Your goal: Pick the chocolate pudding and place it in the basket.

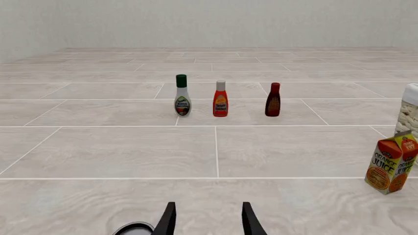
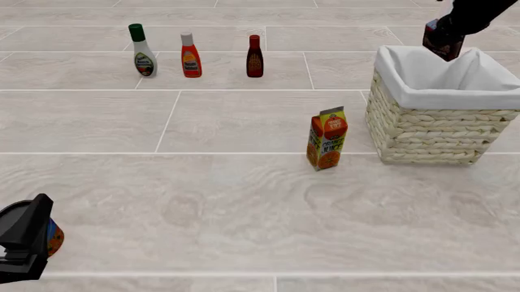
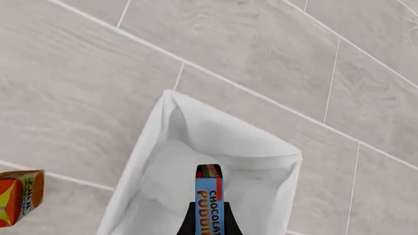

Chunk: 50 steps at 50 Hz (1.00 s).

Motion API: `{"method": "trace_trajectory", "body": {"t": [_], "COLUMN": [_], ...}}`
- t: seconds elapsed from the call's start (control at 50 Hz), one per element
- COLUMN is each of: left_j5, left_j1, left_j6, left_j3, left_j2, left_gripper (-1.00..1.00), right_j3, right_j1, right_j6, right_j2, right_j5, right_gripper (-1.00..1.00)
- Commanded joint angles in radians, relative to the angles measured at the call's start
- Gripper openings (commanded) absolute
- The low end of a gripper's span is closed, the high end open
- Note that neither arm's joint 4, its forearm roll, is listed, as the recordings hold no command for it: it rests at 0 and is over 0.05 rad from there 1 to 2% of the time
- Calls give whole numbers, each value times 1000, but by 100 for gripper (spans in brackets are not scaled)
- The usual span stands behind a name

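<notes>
The chocolate pudding (image 2: 444, 40), a small dark brown box with a blue edge, hangs tilted above the far rim of the basket (image 2: 439, 131). My right gripper (image 2: 445, 36) is shut on it. The right wrist view looks straight down past the pudding (image 3: 210, 198) into the basket's white cloth lining (image 3: 196, 147). The basket is pale woven wicker at the right of the floor. My left gripper (image 1: 207, 220) stands open low at the near left, nothing between its fingers; its arm (image 2: 24, 240) shows at the front view's lower left.
An orange juice carton (image 2: 327, 138) stands just left of the basket. Three bottles line up at the far left: a green-capped one (image 2: 143, 51), a red one (image 2: 190, 56) and a dark brown one (image 2: 255, 56). A small round object (image 2: 53, 237) lies by the left arm.
</notes>
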<state>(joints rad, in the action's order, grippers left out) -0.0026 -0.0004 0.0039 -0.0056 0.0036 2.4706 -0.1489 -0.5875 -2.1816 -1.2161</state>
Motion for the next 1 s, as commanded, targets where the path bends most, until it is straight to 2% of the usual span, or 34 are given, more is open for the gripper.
{"method": "trace_trajectory", "body": {"t": [0.02, 0.82, 1.0], "left_j5": [-2, -2, -2], "left_j1": [1, 1, 1], "left_j6": [0, 1, 0], "left_j3": [2, 2, 2], "left_j2": [0, 0, 0], "left_gripper": [100, 100, 100], "right_j3": [24, 64, -11], "right_j1": [-4, -22, -26], "right_j6": [17, 22, 20], "right_j2": [-28, -150, -133], "right_j5": [-4, 1, 47], "right_gripper": [-100, -100, -100]}}
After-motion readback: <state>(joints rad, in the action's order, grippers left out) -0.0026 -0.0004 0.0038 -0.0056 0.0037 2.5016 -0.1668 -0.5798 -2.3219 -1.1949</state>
